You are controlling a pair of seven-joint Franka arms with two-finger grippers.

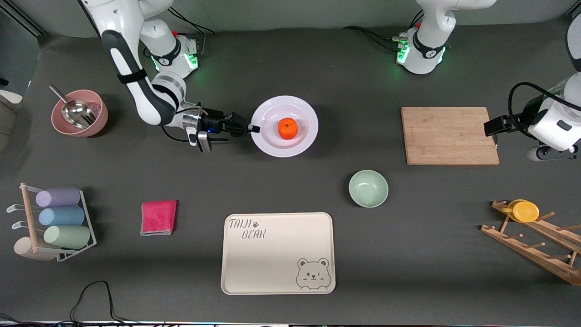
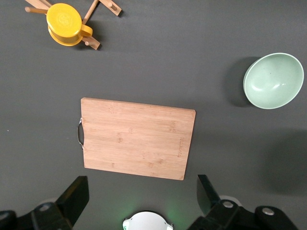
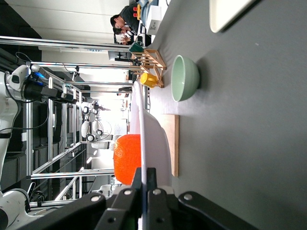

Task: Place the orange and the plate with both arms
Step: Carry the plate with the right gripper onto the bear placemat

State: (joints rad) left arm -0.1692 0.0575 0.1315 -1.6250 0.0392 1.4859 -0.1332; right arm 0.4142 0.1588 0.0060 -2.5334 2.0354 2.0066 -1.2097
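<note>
The white plate (image 1: 295, 145) is held up above mid-table, toward the robots' bases, with the orange (image 1: 288, 128) at its middle. My right gripper (image 1: 252, 128) reaches in level from the right arm's end and is shut on the plate's rim. In the right wrist view the rim (image 3: 154, 139) runs edge-on into the closed fingers of the right gripper (image 3: 145, 175), with the orange (image 3: 128, 158) just past them. The plate is off the table. The left arm (image 1: 551, 120) waits high beside the cutting board. The left gripper (image 2: 141, 183) is open and holds nothing.
A wooden cutting board (image 1: 449, 135) lies toward the left arm's end. A pale green bowl (image 1: 368, 188) and a cream bear tray (image 1: 278, 253) sit nearer the front camera. Also here are a pink cloth (image 1: 158, 217), a pink bowl with a scoop (image 1: 79, 113), a cup rack (image 1: 54, 222) and a yellow cup (image 1: 524, 211) on a wooden rack.
</note>
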